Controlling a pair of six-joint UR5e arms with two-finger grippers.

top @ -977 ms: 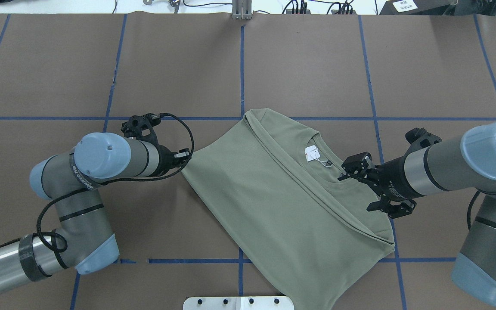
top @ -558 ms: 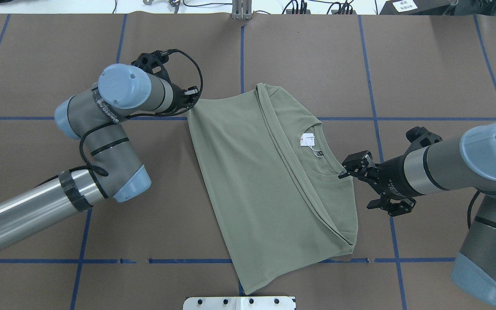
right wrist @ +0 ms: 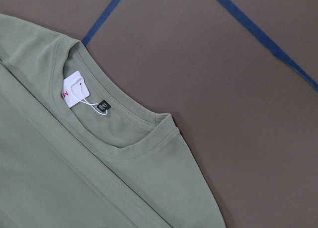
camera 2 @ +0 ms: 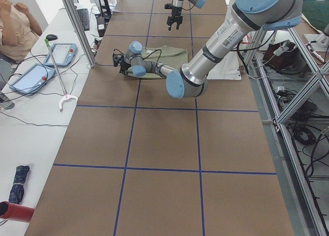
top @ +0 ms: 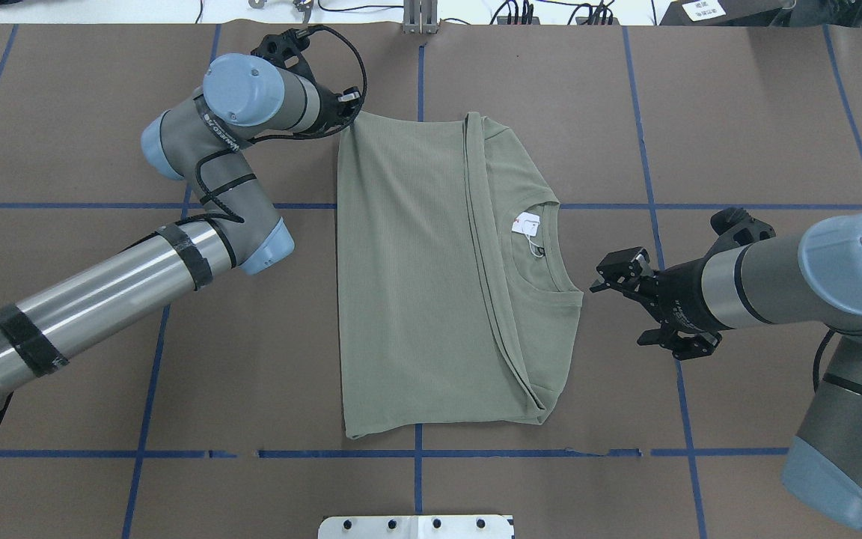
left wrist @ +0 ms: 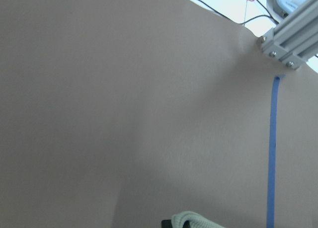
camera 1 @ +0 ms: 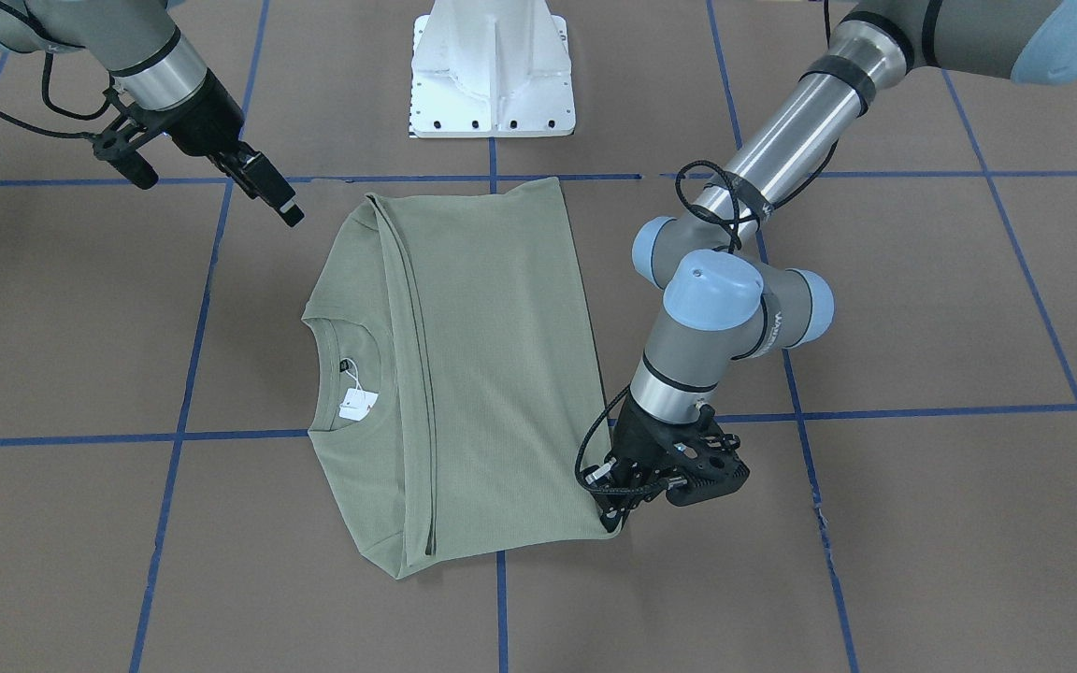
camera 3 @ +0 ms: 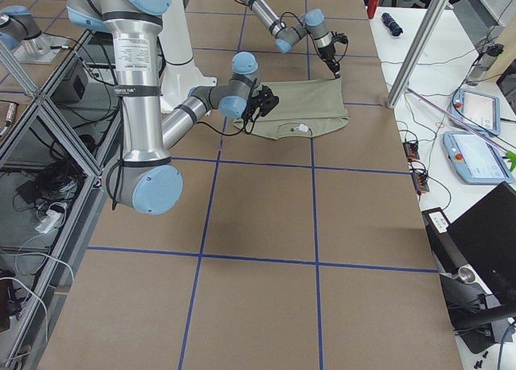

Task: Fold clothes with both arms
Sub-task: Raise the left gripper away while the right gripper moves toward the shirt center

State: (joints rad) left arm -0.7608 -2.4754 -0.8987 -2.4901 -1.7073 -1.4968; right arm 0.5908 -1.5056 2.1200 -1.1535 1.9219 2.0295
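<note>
Lying flat on the brown table [top: 738, 112], the sage-green shirt [top: 416, 284] sits straight out in front of the white pedestal base [camera 1: 492, 75], near it but not touching, and roughly centred on it. It is folded into a tidy upright block, with a long fold ridge running across it from the edge nearest the base to the edge farthest from it. The round ribbed neck [top: 543, 247] points toward the base's right-hand side, and the white hang tag [top: 527, 223] lies inside that opening on its string.

The left gripper [camera 1: 613, 520] is down at the shirt's corner farthest from the base, on the base's left-hand side. Its fingers are pinched together on the cloth there, and the left wrist view catches a small bunch of green fabric at its bottom edge.

The right gripper [top: 619, 314] hovers off to the base's right, just beside the shirt's neck edge but apart from it, with its jaws spread wide and holding nothing. The right wrist view looks down on the collar, the tag and a small black label.

Blue tape lines [top: 738, 206] grid the table around the base
</note>
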